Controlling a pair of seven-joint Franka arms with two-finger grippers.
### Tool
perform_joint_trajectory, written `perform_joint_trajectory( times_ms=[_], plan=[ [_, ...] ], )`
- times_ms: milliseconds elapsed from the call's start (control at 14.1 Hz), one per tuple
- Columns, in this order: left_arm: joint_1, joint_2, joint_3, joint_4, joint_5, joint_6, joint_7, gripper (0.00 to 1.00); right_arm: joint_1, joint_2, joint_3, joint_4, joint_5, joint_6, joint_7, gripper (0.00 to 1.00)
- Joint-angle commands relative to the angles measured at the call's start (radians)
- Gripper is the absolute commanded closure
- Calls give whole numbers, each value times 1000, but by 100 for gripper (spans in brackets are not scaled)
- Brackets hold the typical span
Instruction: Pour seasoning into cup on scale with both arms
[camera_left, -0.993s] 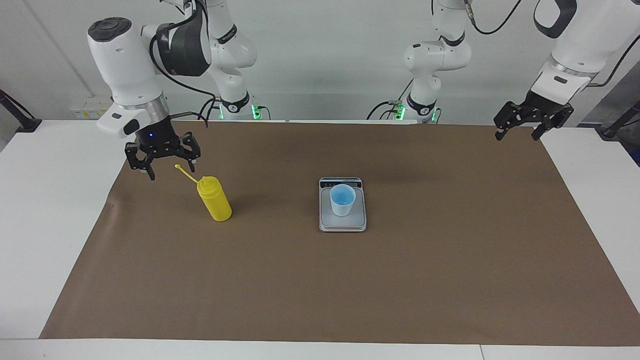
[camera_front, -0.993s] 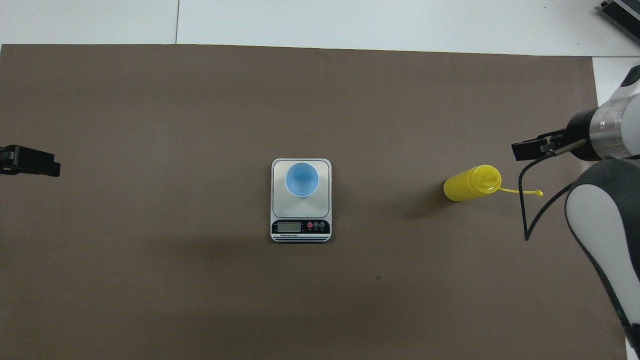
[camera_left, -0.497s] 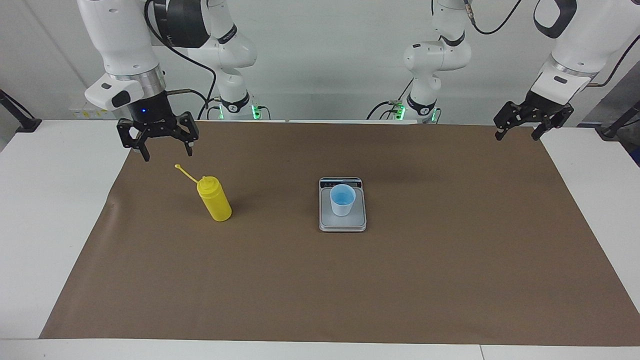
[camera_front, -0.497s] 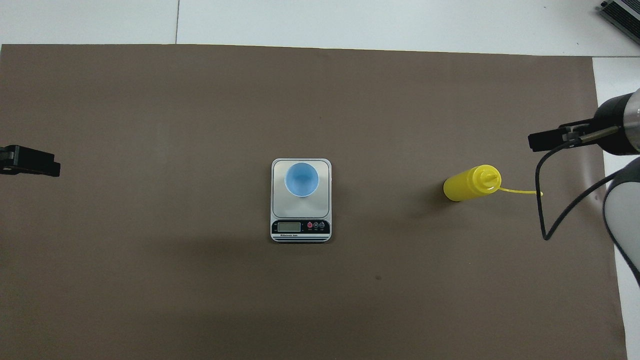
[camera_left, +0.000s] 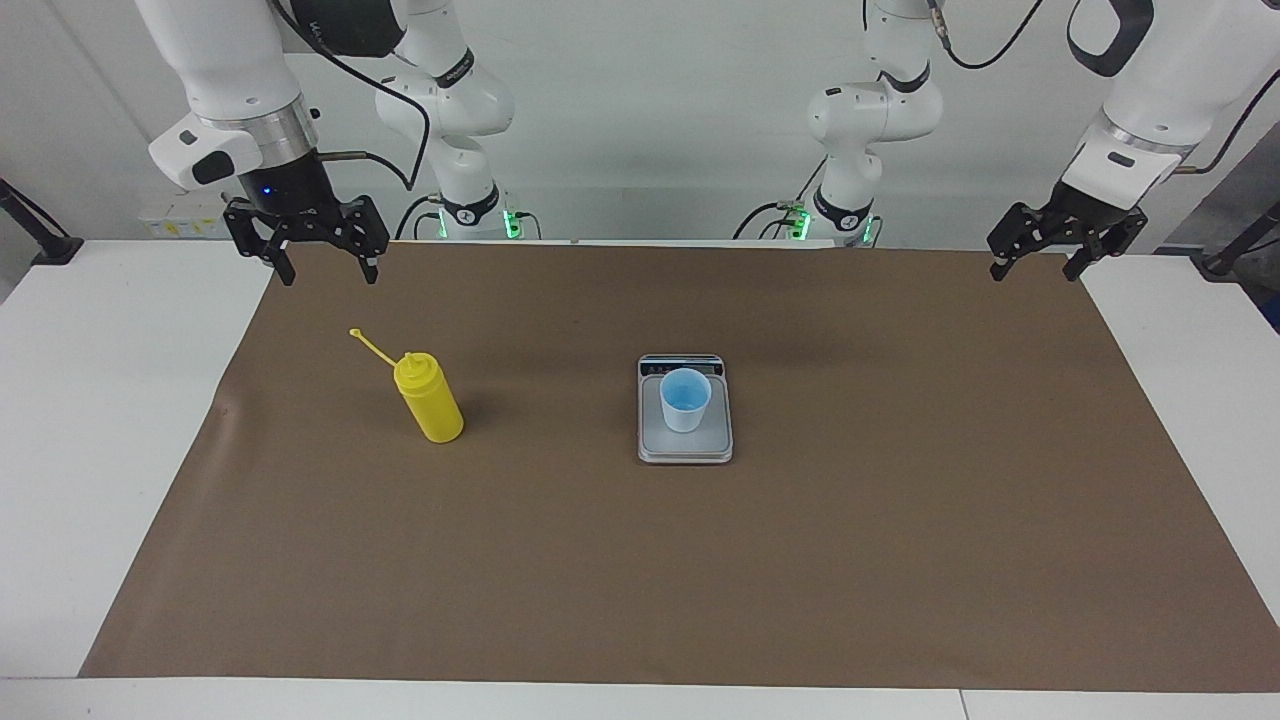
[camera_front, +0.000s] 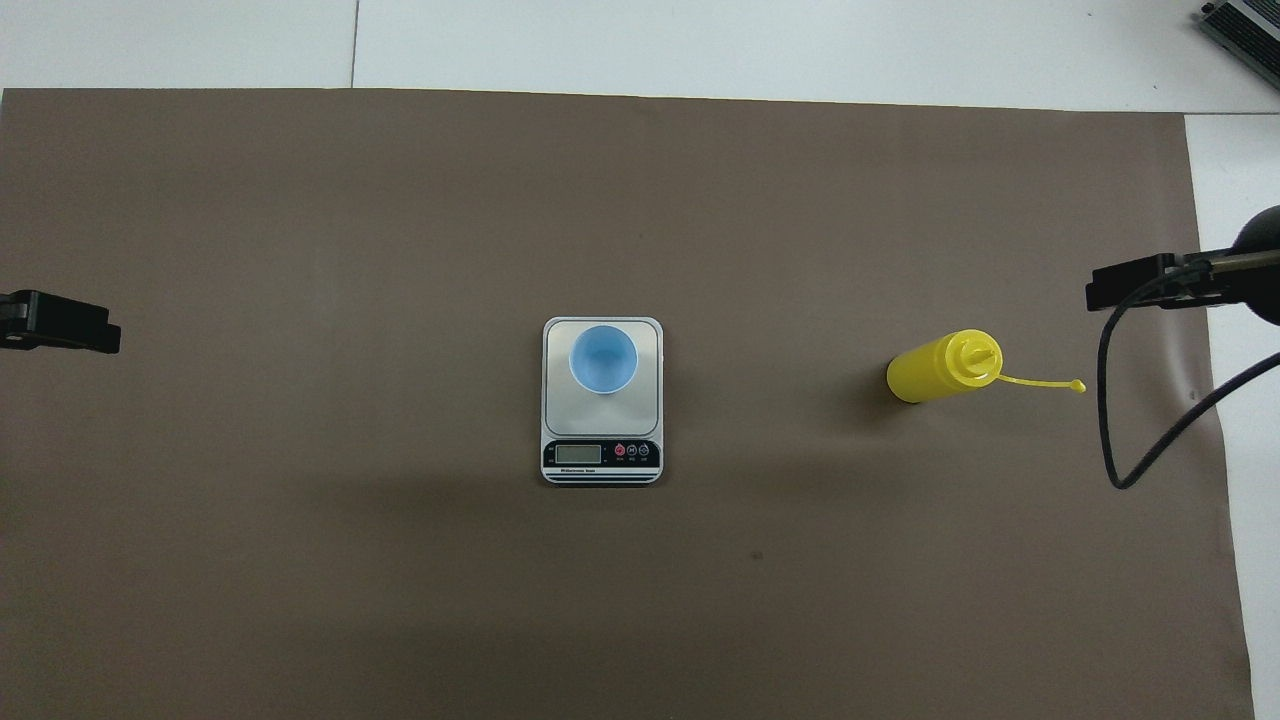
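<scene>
the seasoning (camera_left: 430, 402) stands upright on the brown mat (camera_left: 640, 560) at the left of centre in the facing view, toward the right arm's end of the table, its thin nozzle slanting toward the upper left of that frame. the scale (camera_left: 685, 440) lies flat near the middle of the frame, display strip on the edge nearer the robots, and the cup (camera_left: 685, 399) stands on its plate — well apart from the bottle. the right gripper (camera_left: 307, 248) hangs at the upper left of the facing view over the mat's corner, fingers apart and holding nothing. the left gripper (camera_left: 1062, 245) waits at the upper right over the mat's edge — fingers apart, empty.
</scene>
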Motion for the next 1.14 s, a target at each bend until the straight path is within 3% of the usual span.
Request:
perform_joint_trajectory(
  times_ms=[0,284,1064],
  plan=[
    [6,-22,-3,-27,5,11,4,0,-29,5,2,4,18,-23,7,0],
    [6,-22,-3,-27,5,11,4,0,-42,-52,4,-105,27,-38,5,0],
    [5,-22,-3,-27,5,11,4,0,-26,-57,14,-108,27,-44,-1,0]
  ],
)
